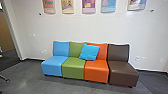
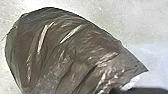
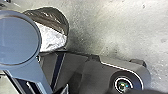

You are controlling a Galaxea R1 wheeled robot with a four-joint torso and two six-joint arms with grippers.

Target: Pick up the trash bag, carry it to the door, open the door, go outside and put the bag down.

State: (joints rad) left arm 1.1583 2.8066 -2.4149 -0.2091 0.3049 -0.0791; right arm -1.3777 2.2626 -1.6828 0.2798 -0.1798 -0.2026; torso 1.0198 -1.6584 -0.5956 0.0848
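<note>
On the left I saw a doorway, and near it, on the gray floor, a thin metal leg. Next came a row of seats by the wall: a blue chair, then a green chair. A bright blue pillow leaned back, tilted, across the green chair and the orange chair. Last was a brown chair, far from the doorway. Five posters were up high on the wall, in a line. Low on the wall, right of the brown chair, were wall plates.

My left wrist view showed the trash bag big, dark, shiny and wrinkly, with some white at one end. My right wrist view showed it just beside my dark base. I could not tell if my left gripper or my right gripper pinched anything.
</note>
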